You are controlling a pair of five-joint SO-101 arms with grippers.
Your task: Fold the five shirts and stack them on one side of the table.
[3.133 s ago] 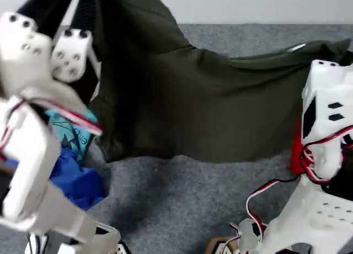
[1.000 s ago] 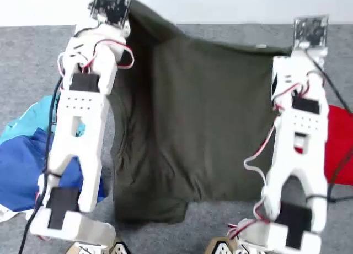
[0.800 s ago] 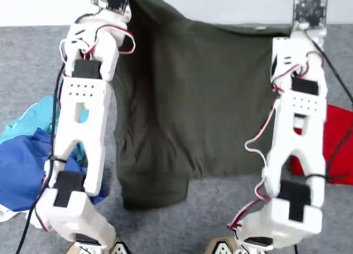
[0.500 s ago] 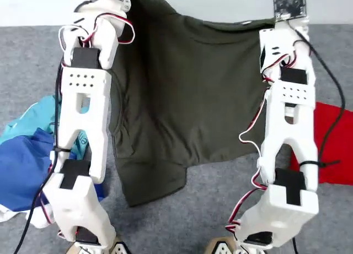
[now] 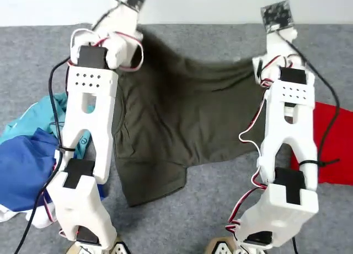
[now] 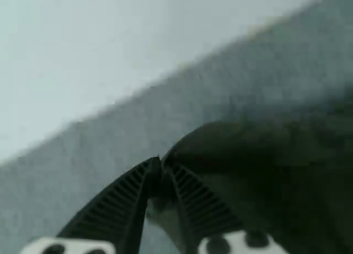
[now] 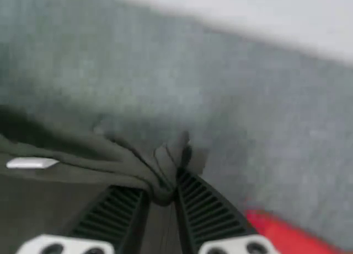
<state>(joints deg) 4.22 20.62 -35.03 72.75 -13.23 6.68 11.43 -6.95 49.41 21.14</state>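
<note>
The olive shirt [image 5: 187, 122] lies spread over the middle of the grey table [image 5: 220, 215]. Its upper edge is drawn toward 12 o'clock between the two arms, and its lower hem ends short of 6 o'clock. Toward 7 o'clock one lower corner lies flat and smooth. The left arm [image 5: 88, 116] is clear of the shirt's side edge there, so the outline can be followed.

In the left wrist view, the left gripper [image 6: 160, 174] has its jaws pressed almost together on a dark fold of the olive shirt. It sits well above the table, with a pale wall [image 6: 83, 55] behind it. In the right wrist view, the right gripper [image 7: 164, 194] pinches a crumpled tuft of the same cloth, its jaws narrow with fabric between them. A small pale label [image 7: 30, 163] lies on the shirt near it. From above, the fingers of both grippers are hidden under the arms' own wrists at 11 and 1 o'clock, so the grips cannot be judged there.

At 9 o'clock a blue shirt [image 5: 22, 166] and a teal shirt [image 5: 41, 116] lie heaped together, partly behind the left arm and cut off at the edge. A scrap of white cloth [image 5: 14, 215] pokes out below them toward 8 o'clock, too little of it to identify. At 3 o'clock a red shirt [image 5: 333, 144] lies flat, partly behind the right arm [image 5: 289, 122] and also cut off at the edge.
</note>
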